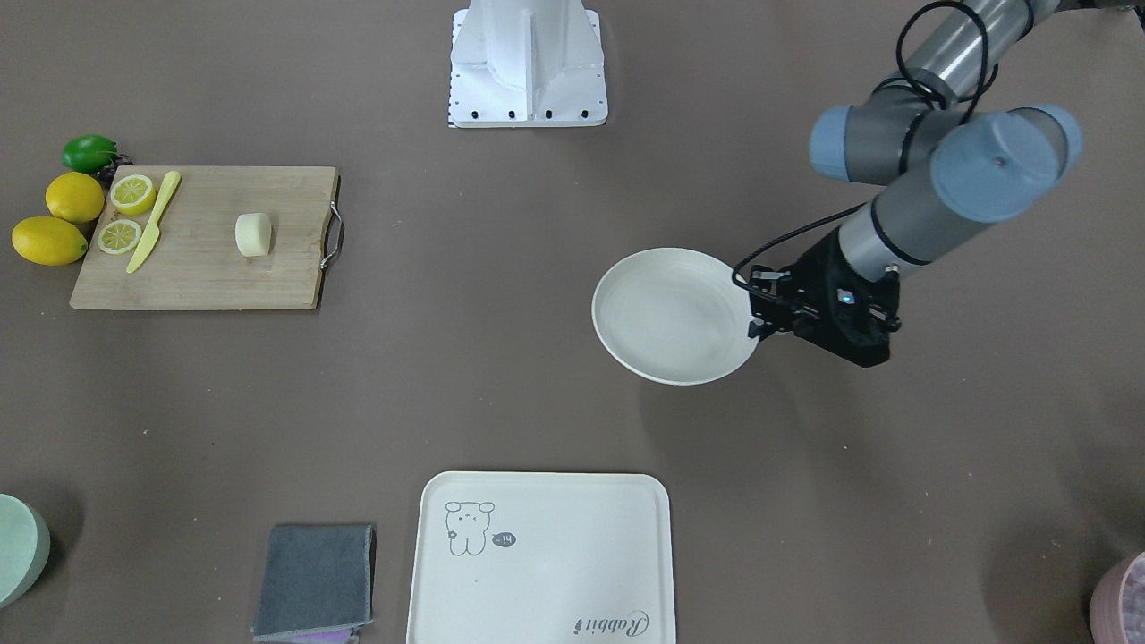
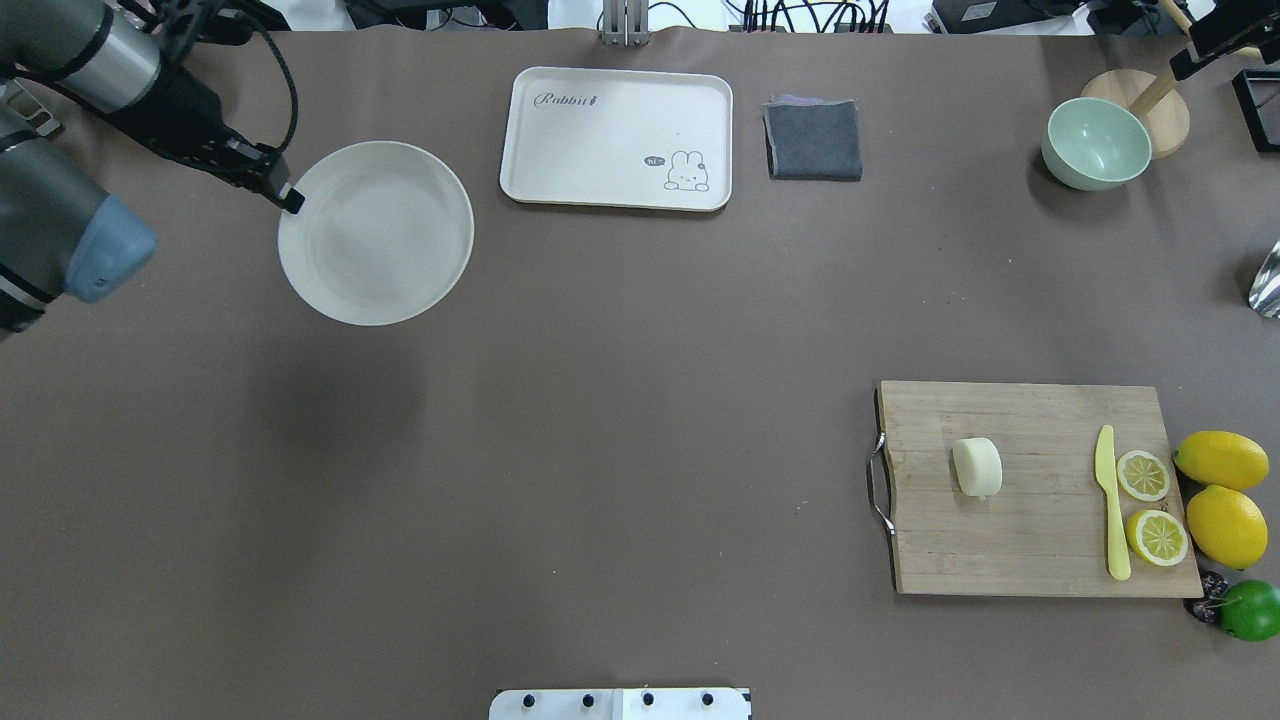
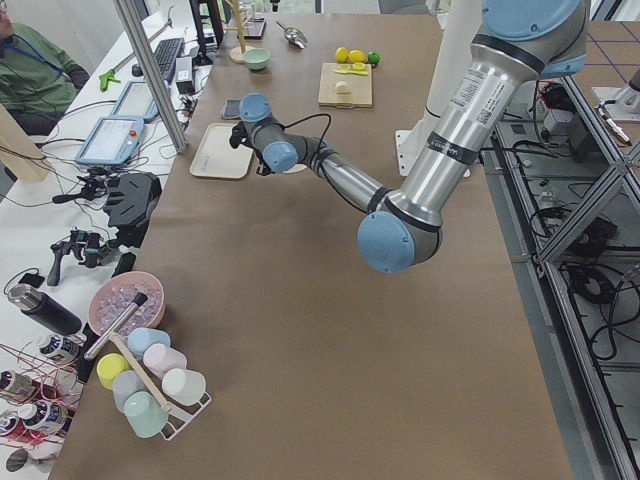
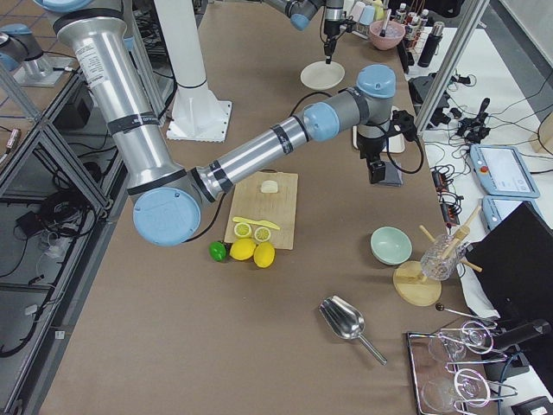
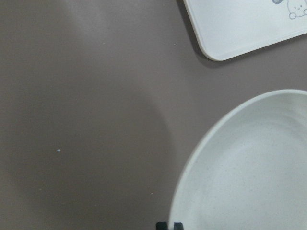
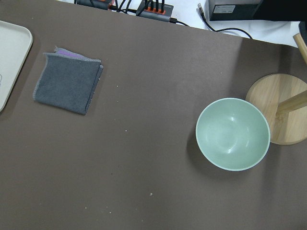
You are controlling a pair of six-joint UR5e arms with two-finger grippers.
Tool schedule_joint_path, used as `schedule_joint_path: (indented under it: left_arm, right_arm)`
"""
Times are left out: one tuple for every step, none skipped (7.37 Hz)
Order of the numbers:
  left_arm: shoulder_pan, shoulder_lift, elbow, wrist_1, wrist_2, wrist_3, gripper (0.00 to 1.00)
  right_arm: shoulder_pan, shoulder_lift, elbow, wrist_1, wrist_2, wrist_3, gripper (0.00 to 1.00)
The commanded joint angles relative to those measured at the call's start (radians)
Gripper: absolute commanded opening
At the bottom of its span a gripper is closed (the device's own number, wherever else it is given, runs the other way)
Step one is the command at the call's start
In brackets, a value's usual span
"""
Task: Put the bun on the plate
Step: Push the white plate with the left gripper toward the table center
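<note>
The pale cream bun [image 2: 977,466] lies on a wooden cutting board [image 2: 1040,540] on the robot's right side, with no gripper near it. It also shows on the board in the front view as the bun [image 1: 253,234]. The round off-white plate [image 2: 375,232] is empty and sits on the robot's left side. My left gripper [image 2: 290,200] is shut on its rim. In the left wrist view the fingertips [image 5: 169,225] pinch the edge of the plate [image 5: 249,172], which seems lifted off the table above a wide shadow. My right gripper [image 4: 378,170] hangs high over the table; whether it is open or shut I cannot tell.
On the board lie a yellow knife [image 2: 1110,510] and two lemon slices [image 2: 1143,474], with whole lemons [image 2: 1222,460] and a lime [image 2: 1250,608] beside it. At the far edge are a cream tray [image 2: 600,130], a grey cloth [image 2: 813,140] and a green bowl [image 2: 1096,143].
</note>
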Motion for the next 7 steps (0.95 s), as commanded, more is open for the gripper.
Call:
schedule_joint_path:
  left_arm:
    - [0.134,-0.036,-0.007,-0.027,0.122,-0.118,0.0]
    - [0.199,-0.033,0.0,-0.058,0.178,-0.164,0.0]
    - [0.23,-0.032,0.003,-0.087,0.199,-0.182,0.0]
    - [0.26,-0.035,0.0,-0.093,0.202,-0.234,0.0]
    - [0.299,-0.033,0.003,-0.116,0.232,-0.257,0.0]
    - [0.343,-0.035,0.003,-0.119,0.283,-0.291,0.0]
    - [0.354,-0.036,-0.003,-0.121,0.285,-0.298,0.0]
  right_arm:
    - [-0.007,0.007,-0.001,0.002,-0.002,0.0,1.0]
    - [-0.007,0.008,-0.002,0.004,-0.002,0.0,1.0]
    - [-0.007,0.005,-0.001,0.004,-0.002,0.0,1.0]
    - [-0.005,-0.002,0.004,0.004,-0.002,-0.002,1.0]
    - [-0.007,-0.001,0.004,0.004,-0.002,0.0,1.0]
    - [-0.007,-0.001,-0.002,0.004,-0.002,0.0,1.0]
    - [-0.007,0.005,-0.011,0.004,-0.001,0.001,1.0]
